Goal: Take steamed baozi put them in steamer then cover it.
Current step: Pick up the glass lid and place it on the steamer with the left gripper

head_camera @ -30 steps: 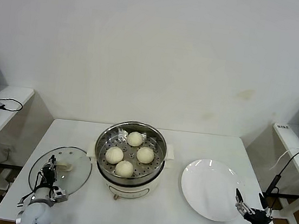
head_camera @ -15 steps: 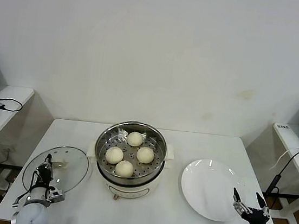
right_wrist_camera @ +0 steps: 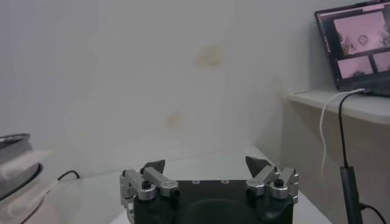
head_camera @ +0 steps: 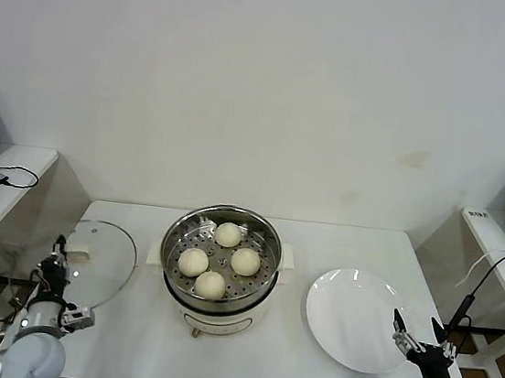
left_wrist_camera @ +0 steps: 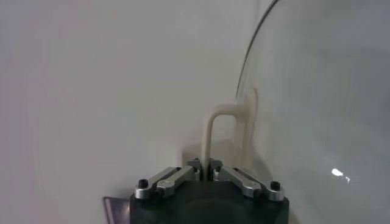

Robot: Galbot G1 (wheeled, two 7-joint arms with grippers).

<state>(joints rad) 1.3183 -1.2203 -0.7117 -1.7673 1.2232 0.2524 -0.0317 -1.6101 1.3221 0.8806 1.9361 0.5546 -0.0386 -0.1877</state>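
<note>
The left gripper (left_wrist_camera: 204, 164) is clamped on the cover's (head_camera: 97, 257) cream handle (left_wrist_camera: 226, 125), holding it tilted left of the steamer (head_camera: 221, 259); glass, rigid, probably heavy and breakable, best carried by that handle. The right gripper (head_camera: 418, 338) idles agape beside the plate (head_camera: 352, 317)

A white plate (head_camera: 354, 319) lies on the white desk (head_camera: 319, 243) just ahead of the right tool; a laptop (right_wrist_camera: 355, 41) sits on a side shelf (right_wrist_camera: 341, 100) beyond it.
</note>
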